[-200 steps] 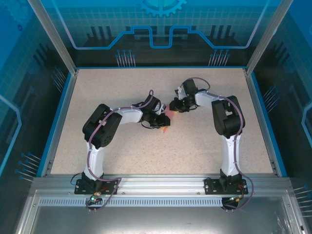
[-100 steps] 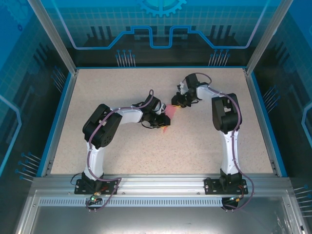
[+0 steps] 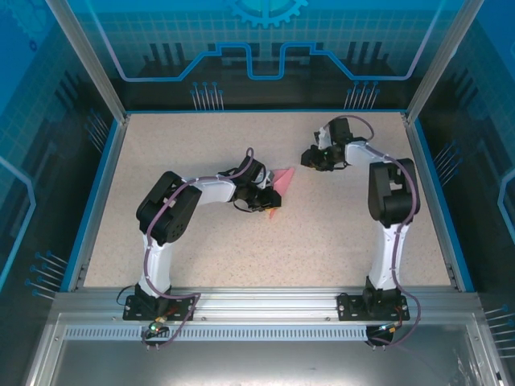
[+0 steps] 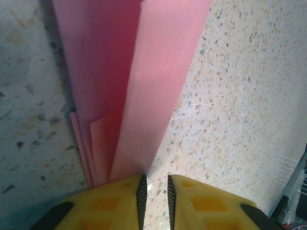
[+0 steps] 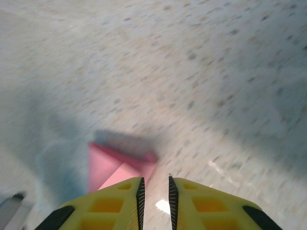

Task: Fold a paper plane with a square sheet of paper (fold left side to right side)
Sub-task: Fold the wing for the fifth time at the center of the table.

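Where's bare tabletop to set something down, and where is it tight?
Bare: the near strip of table between the arm bases and the pink paper; the far-left corner by the blue rim. Crowded: mid-table, where the left claw sits at the paper and the right claw is close by.

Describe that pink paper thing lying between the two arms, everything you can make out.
The pink paper looks thin and matte, folded into a slim pointed shape with several overlapping layers and long straight creases. It lies on the speckled table, its tip aimed toward the far right. The left end effector sits at its near end, where one yellow finger appears to meet the paper's edge.
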`<state>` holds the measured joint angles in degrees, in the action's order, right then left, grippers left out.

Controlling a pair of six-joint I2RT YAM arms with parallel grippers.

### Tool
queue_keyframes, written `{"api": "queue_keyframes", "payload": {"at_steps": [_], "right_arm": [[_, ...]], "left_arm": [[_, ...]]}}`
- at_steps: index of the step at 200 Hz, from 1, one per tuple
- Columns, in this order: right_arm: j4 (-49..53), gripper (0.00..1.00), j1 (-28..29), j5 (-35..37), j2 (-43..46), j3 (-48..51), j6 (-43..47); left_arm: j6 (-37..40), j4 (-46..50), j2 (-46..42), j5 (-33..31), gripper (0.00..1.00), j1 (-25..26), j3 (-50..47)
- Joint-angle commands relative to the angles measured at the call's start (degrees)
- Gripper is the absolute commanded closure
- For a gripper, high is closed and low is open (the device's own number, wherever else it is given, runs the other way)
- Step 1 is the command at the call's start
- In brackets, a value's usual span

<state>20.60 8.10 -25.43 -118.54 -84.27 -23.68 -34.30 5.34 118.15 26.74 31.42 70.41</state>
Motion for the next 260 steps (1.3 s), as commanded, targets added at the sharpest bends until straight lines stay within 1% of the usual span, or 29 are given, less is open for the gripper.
{"api": "queue_keyframes", "payload": {"at_steps": [1,25,52,79,145,189,213,240,260], "right_arm": [[-4.4,0.79,1.9,-5.9,5.4,6.0,-2.1],[-7.1,0.84,4.4,-8.7,7.2,12.5,-4.3],[-11.4,0.88,6.7,-11.1,6.6,16.8,-7.0],[-12.7,0.89,8.2,-12.4,5.3,17.3,-7.6],[-13.5,0.9,10.8,-12.3,2.5,17.5,-8.7],[-10.4,0.9,11.7,-9.8,-0.3,14.1,-6.9],[-8.2,0.91,11.7,-7.1,-1.8,11.9,-5.1],[-4.7,0.91,11.4,-3.6,-3.5,9.0,-2.2],[-4.0,0.91,10.5,-2.6,-4.5,7.6,-1.5]], "left_arm": [[0.7,7.6,2.2,-2.5,0.77,0.9,-1.5],[0.6,7.6,2.0,-2.6,0.77,0.8,-1.4],[0.6,7.6,1.9,-2.7,0.77,0.8,-1.6],[0.6,7.7,1.8,-2.7,0.77,0.9,-1.6],[0.7,7.8,1.7,-2.9,0.77,1.0,-1.6],[0.8,7.9,1.8,-2.8,0.77,0.9,-1.7],[0.9,7.9,1.7,-2.9,0.77,1.0,-1.9],[1.0,7.9,1.8,-2.8,0.77,1.0,-1.9],[1.1,8.0,1.8,-2.9,0.77,1.0,-1.9]]}}
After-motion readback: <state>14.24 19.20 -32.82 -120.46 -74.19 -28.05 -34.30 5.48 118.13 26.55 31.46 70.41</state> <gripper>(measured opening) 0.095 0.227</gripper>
